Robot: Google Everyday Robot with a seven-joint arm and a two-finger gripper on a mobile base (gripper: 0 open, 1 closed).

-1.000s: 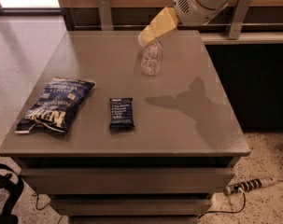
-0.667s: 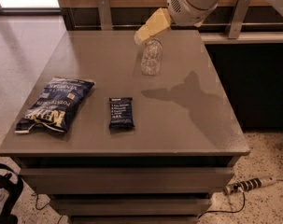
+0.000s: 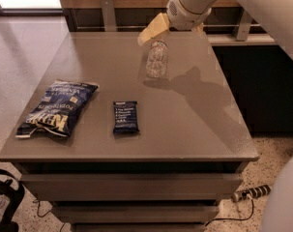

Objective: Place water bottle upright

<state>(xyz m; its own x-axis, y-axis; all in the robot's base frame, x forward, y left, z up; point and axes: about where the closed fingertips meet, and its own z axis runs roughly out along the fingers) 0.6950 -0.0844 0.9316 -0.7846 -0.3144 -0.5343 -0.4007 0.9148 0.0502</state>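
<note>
The water bottle [image 3: 156, 59] is small, clear and ribbed. It stands upright on the grey table [image 3: 194, 129], at the back and right of the middle. My gripper [image 3: 154, 30] hangs just above the bottle's top, with its cream fingers [image 3: 151, 29] pointing down and to the left. It looks open and holds nothing. The white arm reaches in from the upper right.
A blue chip bag [image 3: 56, 108] lies at the table's left front. A dark snack bar [image 3: 125, 116] lies flat near the front middle. A wooden counter with metal posts runs behind the table. A cable and plug [image 3: 250, 193] lie on the floor at the right.
The gripper has shifted slightly left and down above the bottle. The bottle stays upright in the same spot.
</note>
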